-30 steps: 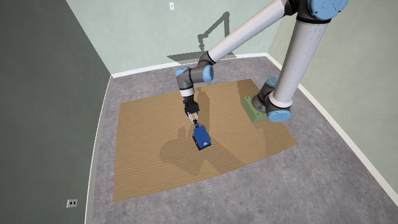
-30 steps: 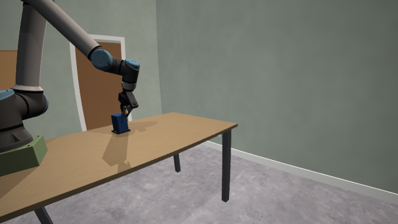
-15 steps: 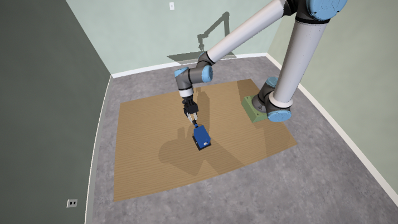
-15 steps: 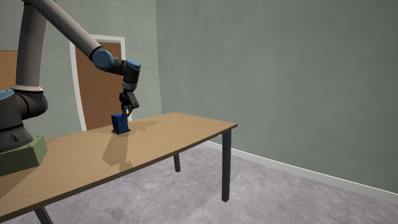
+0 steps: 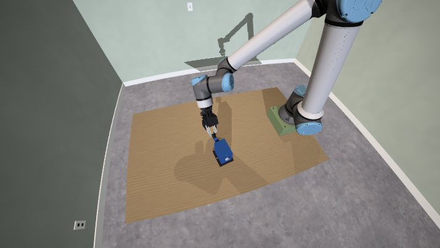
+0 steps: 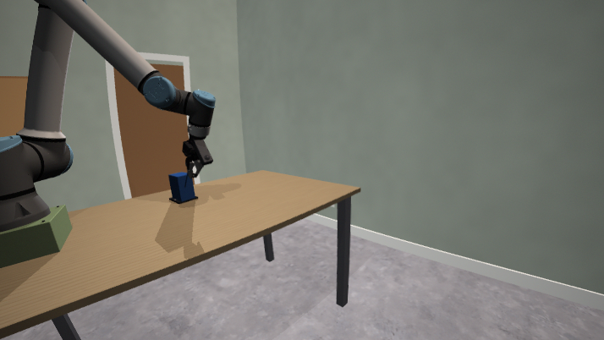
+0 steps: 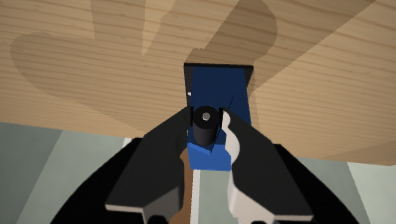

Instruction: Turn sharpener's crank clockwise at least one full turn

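Now | jaws clamped on black crank knob (image 7: 205, 124) | sharpener (image 5: 223, 150) base half-hidden | crank arm barely visible

Gripper (image 7: 206, 120): closed on the crank knob, one dark finger (image 7: 165, 145) and one pale finger (image 7: 237, 145) on either side of it.
Knob (image 7: 204, 125): black cylinder, end-on, between the fingertips.
Sharpener (image 7: 220, 90): blue box just beyond the fingertips, on a dark base.
Table (image 7: 100, 60): wood grain behind the sharpener, crossed by shadows.
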Tool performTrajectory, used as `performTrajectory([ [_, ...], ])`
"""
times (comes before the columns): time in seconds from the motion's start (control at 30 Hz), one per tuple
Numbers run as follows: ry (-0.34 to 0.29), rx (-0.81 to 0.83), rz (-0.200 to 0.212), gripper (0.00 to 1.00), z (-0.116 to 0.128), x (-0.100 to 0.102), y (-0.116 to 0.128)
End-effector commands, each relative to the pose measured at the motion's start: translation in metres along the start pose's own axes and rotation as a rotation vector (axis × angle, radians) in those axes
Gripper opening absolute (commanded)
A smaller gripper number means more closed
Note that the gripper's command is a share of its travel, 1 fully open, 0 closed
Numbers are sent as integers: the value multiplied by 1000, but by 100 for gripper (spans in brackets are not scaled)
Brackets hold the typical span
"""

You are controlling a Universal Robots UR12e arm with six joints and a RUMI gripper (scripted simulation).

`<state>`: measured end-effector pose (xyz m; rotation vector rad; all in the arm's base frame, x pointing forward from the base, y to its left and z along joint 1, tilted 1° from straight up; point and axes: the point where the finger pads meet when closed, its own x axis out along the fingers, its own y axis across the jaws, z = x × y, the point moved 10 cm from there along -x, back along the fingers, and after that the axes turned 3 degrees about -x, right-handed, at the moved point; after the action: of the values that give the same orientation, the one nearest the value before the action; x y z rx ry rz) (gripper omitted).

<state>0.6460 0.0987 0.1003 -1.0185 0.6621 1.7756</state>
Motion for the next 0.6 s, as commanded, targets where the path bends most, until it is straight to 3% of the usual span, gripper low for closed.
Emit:
performTrajectory([
  [0.0, 1, -1, -1, 9, -1, 0, -4],
  [0.57, 1, -1, -1, 9, -4, 5, -13],
])
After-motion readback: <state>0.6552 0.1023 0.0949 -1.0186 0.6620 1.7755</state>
